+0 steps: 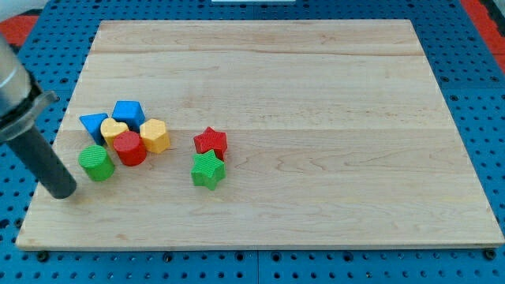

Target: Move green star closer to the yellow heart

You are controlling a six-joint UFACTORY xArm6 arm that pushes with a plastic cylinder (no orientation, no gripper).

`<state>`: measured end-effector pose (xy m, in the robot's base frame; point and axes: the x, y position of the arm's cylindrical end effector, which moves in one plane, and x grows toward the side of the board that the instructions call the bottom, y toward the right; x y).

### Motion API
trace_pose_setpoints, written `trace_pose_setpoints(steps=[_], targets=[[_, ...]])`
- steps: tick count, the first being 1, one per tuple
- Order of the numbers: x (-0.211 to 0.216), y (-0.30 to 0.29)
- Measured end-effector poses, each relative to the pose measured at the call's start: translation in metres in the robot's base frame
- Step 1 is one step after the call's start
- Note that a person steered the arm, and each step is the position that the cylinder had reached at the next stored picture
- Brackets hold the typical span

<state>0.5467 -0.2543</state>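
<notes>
The wooden board (316,95) fills most of the view, and nearly all of it is bare; the blocks sit bunched toward nine o'clock. The arm's dark rod comes in from the view's left edge, and my tip (65,192) rests near the board's left margin, at about eight o'clock from the cluster and just beside the green cylinder (96,162), though from this angle I can't quite tell whether it touches it. There is no claw here to open or close: the arm ends in that plain rod, and it holds nothing. The cluster is packed: a red cylinder (130,148), a yellow hexagon-like block (155,136), two blue blocks (126,113) and the yellow heart (114,129) tucked in their midst. Off at three o'clock from that group stands the red star (211,142), with the green star (208,170) touching it at six o'clock. The push looks not yet begun. To my eye the tip must travel round to the star's three-o'clock side, then shove it toward nine o'clock, steering clear of the red star.
</notes>
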Motion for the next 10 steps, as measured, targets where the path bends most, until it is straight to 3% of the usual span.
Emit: trace_pose_setpoints(steps=[3, 4, 5, 6, 7, 8, 10], targets=[[-0.018, 0.063], [-0.004, 0.081], [0.059, 0.147], [0.049, 0.258], [-0.051, 0.295], [-0.091, 0.276], [-0.035, 0.207]])
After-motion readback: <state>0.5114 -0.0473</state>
